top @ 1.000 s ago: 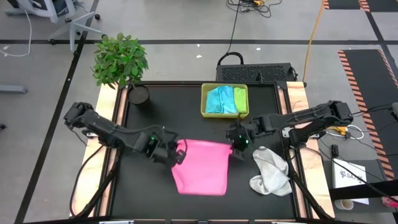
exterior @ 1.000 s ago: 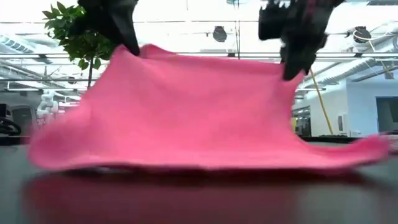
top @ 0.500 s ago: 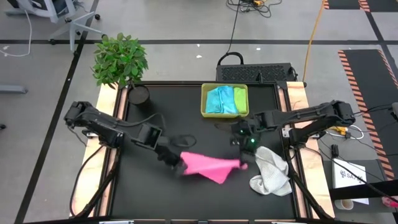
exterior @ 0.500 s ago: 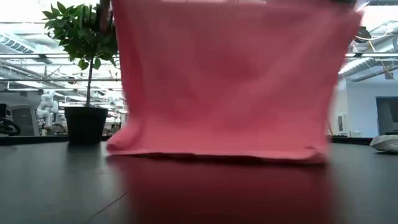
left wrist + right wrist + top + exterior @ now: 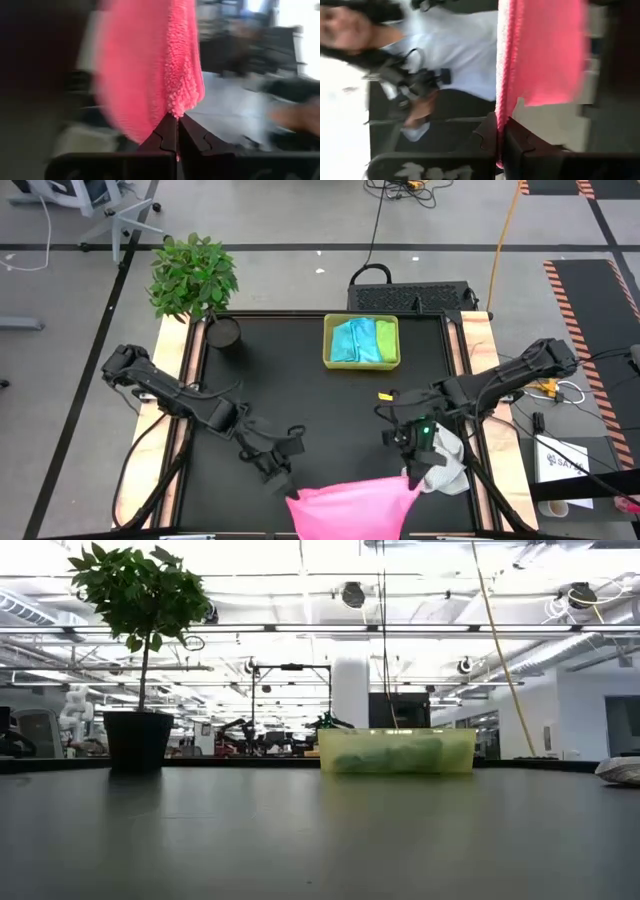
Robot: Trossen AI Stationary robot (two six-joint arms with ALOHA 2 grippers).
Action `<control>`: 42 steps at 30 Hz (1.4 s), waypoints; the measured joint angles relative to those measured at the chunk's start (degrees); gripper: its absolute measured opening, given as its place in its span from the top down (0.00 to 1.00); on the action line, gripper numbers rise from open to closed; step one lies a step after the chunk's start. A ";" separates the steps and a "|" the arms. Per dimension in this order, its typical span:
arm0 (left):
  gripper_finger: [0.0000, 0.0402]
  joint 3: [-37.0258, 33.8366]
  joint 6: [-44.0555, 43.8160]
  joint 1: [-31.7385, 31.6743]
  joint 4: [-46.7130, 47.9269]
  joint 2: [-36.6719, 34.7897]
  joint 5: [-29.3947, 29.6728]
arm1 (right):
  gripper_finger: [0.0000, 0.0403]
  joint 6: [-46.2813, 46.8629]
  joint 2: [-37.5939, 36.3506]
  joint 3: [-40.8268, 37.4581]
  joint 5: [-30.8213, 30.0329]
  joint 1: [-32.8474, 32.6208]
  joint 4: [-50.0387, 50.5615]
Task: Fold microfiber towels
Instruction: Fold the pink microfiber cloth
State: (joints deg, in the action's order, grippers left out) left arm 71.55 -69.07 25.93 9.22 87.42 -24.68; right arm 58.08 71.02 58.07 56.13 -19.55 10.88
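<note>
Pink towel [image 5: 355,502] carried to near table edge; left gripper [image 5: 283,480] and right gripper [image 5: 412,476] each clenched on a corner.

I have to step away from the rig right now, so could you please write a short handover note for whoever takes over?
Left gripper: shut on one corner of the pink towel.
Right gripper: shut on another corner.
The pink towel is stretched between them at the table's near edge.
White towel: crumpled beside the right arm, unfolded.
Light blue towel and lime green towel: lying in the yellow-green tray.
Left: fold pink, then white.
</note>
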 joint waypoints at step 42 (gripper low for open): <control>0.98 -4.57 29.67 -25.79 25.47 14.61 50.43 | 1.00 -18.53 0.18 -25.38 -60.69 22.89 2.97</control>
State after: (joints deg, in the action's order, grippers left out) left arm 66.98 -39.40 0.14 34.69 102.02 25.75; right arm 39.54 71.20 32.69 -4.56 3.33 13.85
